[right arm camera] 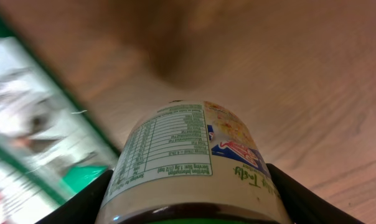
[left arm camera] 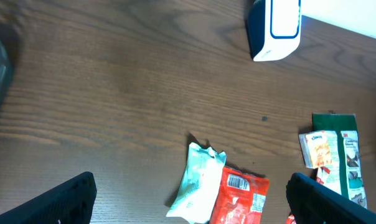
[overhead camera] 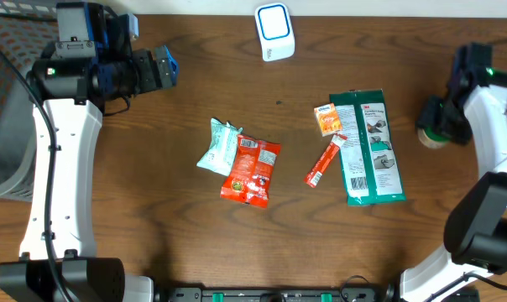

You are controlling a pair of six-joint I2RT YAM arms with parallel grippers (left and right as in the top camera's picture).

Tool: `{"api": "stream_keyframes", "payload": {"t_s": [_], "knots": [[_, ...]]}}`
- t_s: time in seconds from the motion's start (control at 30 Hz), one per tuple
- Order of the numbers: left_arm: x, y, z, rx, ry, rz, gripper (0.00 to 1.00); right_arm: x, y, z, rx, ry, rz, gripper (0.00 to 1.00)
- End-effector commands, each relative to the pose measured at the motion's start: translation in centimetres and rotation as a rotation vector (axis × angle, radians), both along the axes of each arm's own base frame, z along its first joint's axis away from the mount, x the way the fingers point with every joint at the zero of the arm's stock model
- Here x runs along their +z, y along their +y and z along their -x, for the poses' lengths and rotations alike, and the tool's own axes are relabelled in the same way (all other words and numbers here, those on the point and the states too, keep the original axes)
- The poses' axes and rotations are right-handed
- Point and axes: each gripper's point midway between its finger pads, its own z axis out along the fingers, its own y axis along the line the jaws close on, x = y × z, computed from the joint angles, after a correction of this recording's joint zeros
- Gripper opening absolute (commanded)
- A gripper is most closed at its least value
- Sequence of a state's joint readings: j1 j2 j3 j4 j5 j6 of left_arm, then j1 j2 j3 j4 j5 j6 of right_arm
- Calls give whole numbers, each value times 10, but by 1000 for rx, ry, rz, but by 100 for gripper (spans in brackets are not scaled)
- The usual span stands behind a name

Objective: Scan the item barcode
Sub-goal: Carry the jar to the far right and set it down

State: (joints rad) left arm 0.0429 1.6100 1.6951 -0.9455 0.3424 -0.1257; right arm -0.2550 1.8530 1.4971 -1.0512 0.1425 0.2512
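The right hand [right arm camera: 194,208] is partly closed on a labelled bottle [right arm camera: 188,146], gripping its sides; the left hand [overhead camera: 163,67] gapes wide above the table [overhead camera: 153,193], holding nothing.

White arm links [overhead camera: 65,151], black joints [overhead camera: 488,226], green lights [overhead camera: 488,72], blue-edged left tool [overhead camera: 169,69].

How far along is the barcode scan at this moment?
Done: the right end effector grips a labelled bottle near the table's right edge. In hand: that bottle, held well apart from the white scanner. Left: bring it to the scanner and present its barcode; the wrist view shows only the nutrition panel and part of the brand picture. The left end effector is open and empty, and the packets, such as the red packet, lie on the table.
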Motion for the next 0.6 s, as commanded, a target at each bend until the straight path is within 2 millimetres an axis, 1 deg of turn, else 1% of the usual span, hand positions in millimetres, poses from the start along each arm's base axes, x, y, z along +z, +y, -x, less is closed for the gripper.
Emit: {"api": "stream_keyframes", "payload": {"t_s": [0.0, 0.1, 0.23, 0.33, 0.37, 0.43, 0.5, 0.57], "knots": [[2, -1, -1, -12, -6, 1, 98, -25, -27, 25, -73, 51, 6, 1], [2, -1, -1, -12, -6, 1, 97, -39, -41, 39, -122, 66, -6, 1], [2, -1, -1, -12, -6, 1, 97, -48, -48, 42, -162, 33, -55, 1], [2, -1, -1, -12, -6, 1, 97, -50, -52, 46, -178, 37, -58, 2], [2, -1, -1, -12, -6, 1, 97, -50, -53, 47, -181, 38, -58, 4], [2, -1, -1, -12, -6, 1, 98, -50, -53, 47, -182, 37, -58, 13], [2, -1, -1, -12, -6, 1, 97, -50, -53, 46, -182, 36, -57, 19], [2, -1, -1, -12, -6, 1, 97, -50, -53, 46, -182, 36, -57, 22]]}}
